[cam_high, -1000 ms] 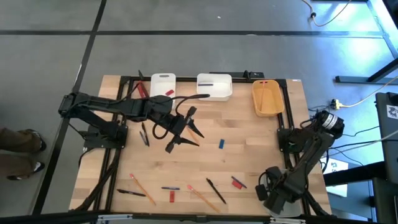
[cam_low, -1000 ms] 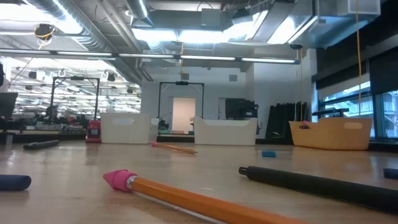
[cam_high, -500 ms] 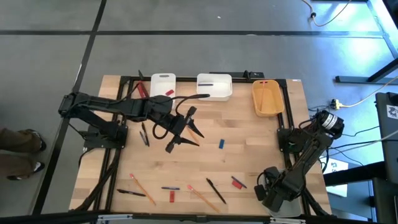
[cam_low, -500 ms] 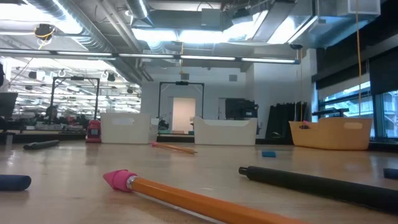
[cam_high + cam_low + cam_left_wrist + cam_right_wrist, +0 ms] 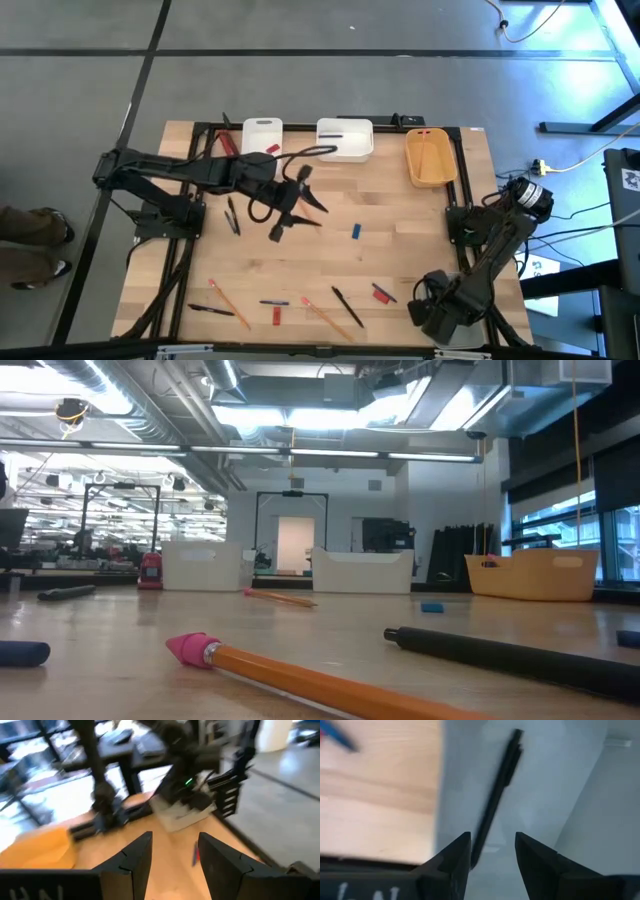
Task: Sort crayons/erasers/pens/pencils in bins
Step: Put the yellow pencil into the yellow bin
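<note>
— What lies beyond the wooden surface (image 5: 390,220)?
— Grey floor (image 5: 300,80), with a yellow cable (image 5: 590,155) at the right side.
— Anyone there?
— A person's shoes (image 5: 35,245), at the left edge.

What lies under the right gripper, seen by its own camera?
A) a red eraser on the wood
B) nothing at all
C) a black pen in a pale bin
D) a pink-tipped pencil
C: in the right wrist view, a slim black pen lies on the pale floor of a bin, just beyond the open right gripper.
</note>
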